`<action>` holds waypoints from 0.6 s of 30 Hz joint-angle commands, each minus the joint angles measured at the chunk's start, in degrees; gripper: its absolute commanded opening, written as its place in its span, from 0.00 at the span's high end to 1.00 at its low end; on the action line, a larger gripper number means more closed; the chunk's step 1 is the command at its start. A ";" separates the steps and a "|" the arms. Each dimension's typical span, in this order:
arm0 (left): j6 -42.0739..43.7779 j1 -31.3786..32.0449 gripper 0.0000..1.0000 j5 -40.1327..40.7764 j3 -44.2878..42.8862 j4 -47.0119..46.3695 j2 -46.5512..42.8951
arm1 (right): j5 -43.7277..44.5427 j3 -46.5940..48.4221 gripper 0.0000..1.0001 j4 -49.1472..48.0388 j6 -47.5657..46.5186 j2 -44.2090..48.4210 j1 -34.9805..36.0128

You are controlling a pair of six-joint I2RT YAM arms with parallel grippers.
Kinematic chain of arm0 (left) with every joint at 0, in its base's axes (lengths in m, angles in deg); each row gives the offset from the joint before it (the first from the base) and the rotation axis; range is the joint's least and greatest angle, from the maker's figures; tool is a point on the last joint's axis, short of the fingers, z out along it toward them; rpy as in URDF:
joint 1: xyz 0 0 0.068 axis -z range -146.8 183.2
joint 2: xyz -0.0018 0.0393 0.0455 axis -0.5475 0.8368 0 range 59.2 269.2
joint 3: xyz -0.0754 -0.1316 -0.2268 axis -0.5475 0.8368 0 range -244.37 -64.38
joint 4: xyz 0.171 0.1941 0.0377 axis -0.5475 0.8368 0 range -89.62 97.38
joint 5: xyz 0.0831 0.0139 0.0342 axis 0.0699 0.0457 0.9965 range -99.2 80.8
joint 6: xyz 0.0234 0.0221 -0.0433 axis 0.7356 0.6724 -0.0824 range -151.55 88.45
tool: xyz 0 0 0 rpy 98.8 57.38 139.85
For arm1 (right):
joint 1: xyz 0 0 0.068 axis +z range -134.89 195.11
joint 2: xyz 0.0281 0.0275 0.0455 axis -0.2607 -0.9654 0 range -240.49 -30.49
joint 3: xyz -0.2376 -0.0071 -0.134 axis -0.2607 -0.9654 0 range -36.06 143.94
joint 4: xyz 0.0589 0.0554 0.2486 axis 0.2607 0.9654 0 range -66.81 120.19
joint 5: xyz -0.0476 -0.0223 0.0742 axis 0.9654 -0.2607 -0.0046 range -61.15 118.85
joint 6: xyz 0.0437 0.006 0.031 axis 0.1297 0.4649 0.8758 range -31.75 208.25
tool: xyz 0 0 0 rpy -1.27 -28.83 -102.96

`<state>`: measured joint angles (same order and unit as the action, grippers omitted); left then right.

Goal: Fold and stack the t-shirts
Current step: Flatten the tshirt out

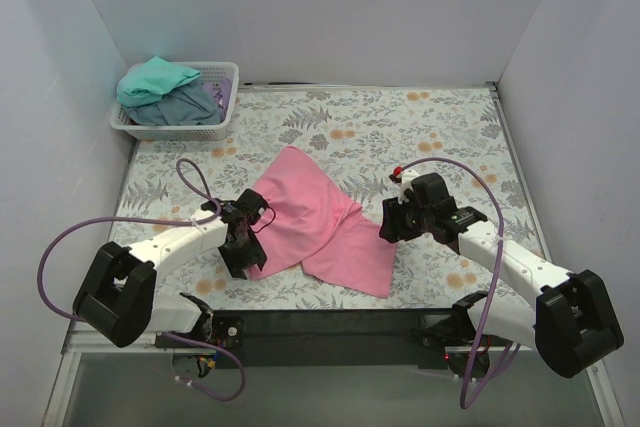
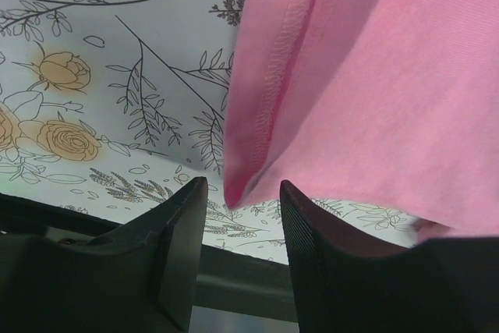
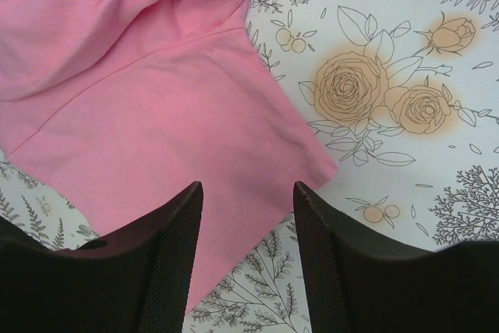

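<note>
A pink t-shirt (image 1: 310, 215) lies crumpled and partly folded on the floral table. My left gripper (image 1: 245, 257) is open at the shirt's near-left corner. In the left wrist view, a hemmed pink corner (image 2: 242, 185) hangs just beyond the gap of the gripper (image 2: 243, 193), untouched by either finger. My right gripper (image 1: 388, 225) is open at the shirt's right edge. In the right wrist view, that gripper (image 3: 248, 193) hovers over the pink cloth (image 3: 156, 115), holding nothing. A teal t-shirt (image 1: 155, 79) and a grey-blue t-shirt (image 1: 185, 105) lie in the basket.
A white lattice basket (image 1: 170, 130) stands at the far left corner. White walls close the left, back and right sides. The table's black front edge (image 1: 330, 322) runs on the near side of both grippers. Purple cables loop from each arm.
</note>
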<state>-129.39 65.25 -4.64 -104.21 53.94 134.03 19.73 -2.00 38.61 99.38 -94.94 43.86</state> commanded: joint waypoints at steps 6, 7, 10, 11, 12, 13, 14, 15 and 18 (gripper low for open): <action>-2.18 0.55 0.59 2.65 0.63 1.81 0.67 | 0.42 -0.31 0.43 -1.88 -1.29 1.34 0.43; -2.00 0.55 0.59 2.39 0.72 1.64 1.02 | 0.34 -0.31 0.43 -1.88 -1.21 1.25 0.43; -2.00 0.73 0.60 2.30 1.34 1.02 1.81 | 0.42 -0.49 0.43 -1.97 -1.38 1.34 0.43; -2.09 0.82 0.60 2.39 1.34 0.93 1.99 | 0.42 -0.49 0.43 -1.89 -1.47 1.43 0.43; -2.00 0.82 0.60 2.39 1.69 0.84 2.42 | 0.51 -0.58 0.43 -1.97 -1.38 1.60 0.34; -2.00 0.90 0.60 2.30 1.78 0.76 2.78 | 0.51 -0.58 0.43 -1.97 -1.47 1.69 0.43; -2.00 1.08 0.61 2.39 1.95 0.76 2.95 | 0.51 -0.66 0.43 -1.97 -1.47 1.60 0.43; -2.00 1.17 0.62 2.30 2.13 0.58 3.13 | 0.51 -0.67 0.43 -1.97 -1.56 1.69 0.34; -2.00 1.43 0.68 2.30 2.22 0.40 3.75 | 0.34 -0.84 0.43 -1.97 -1.64 1.78 0.34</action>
<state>-130.66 66.08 -3.97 -103.34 53.94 136.65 19.75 -2.21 38.17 98.53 -94.59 44.02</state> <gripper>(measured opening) 0.333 0.568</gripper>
